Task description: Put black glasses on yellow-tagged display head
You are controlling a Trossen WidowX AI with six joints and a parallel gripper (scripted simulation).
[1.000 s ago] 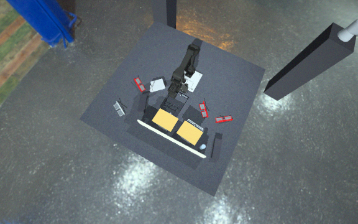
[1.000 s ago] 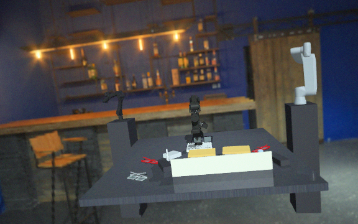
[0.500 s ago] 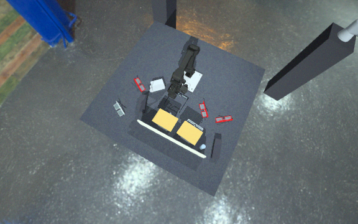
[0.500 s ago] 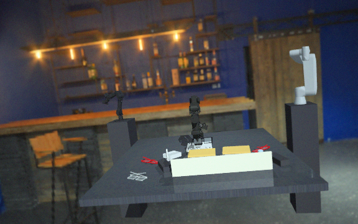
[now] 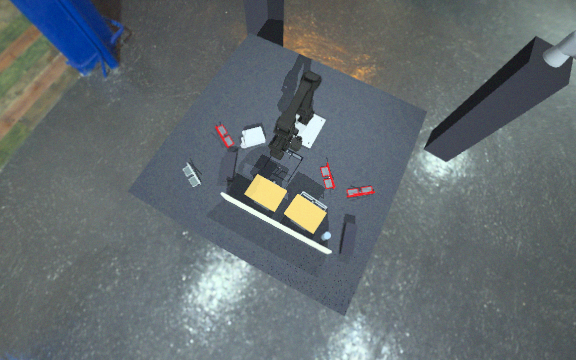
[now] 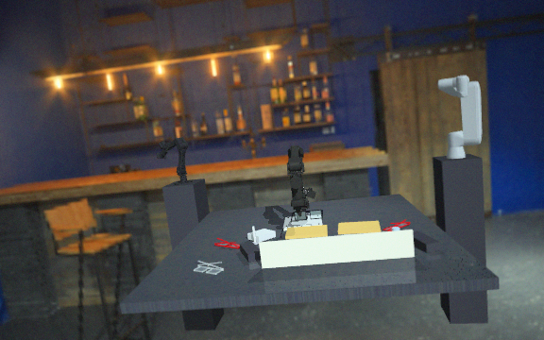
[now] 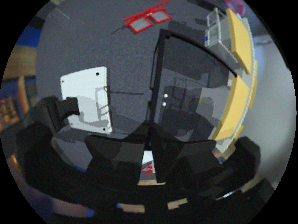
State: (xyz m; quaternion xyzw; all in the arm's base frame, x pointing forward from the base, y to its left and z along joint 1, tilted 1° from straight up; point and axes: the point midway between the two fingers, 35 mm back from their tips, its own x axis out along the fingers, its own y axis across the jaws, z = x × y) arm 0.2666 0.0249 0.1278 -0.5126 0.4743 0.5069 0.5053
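My gripper (image 5: 279, 154) (image 7: 148, 122) is shut on the black glasses (image 5: 295, 155) (image 7: 158, 62). The glasses hang in front of the nearer display head, temples pointing towards the heads, apart from it as far as I can tell. That head (image 5: 266, 193) (image 6: 306, 231) (image 7: 233, 107) has a flat tan top; no small yellow tag (image 7: 200, 100) shows clearly beside it in the wrist view. The other head (image 5: 305, 215) (image 6: 359, 228) (image 7: 239, 41) has a blue tag (image 7: 206, 38) and wears grey glasses (image 5: 314, 200) (image 7: 214, 30). The nose and ears of the nearer head are not clear.
A long white panel (image 5: 275, 223) (image 6: 337, 249) stands behind the heads. Red glasses (image 5: 327, 176) (image 7: 147, 21) and another red pair (image 5: 360, 191) lie to one side. A white block (image 5: 254, 137), a third red pair (image 5: 224, 136) and grey glasses (image 5: 191, 175) (image 6: 209, 268) lie opposite.
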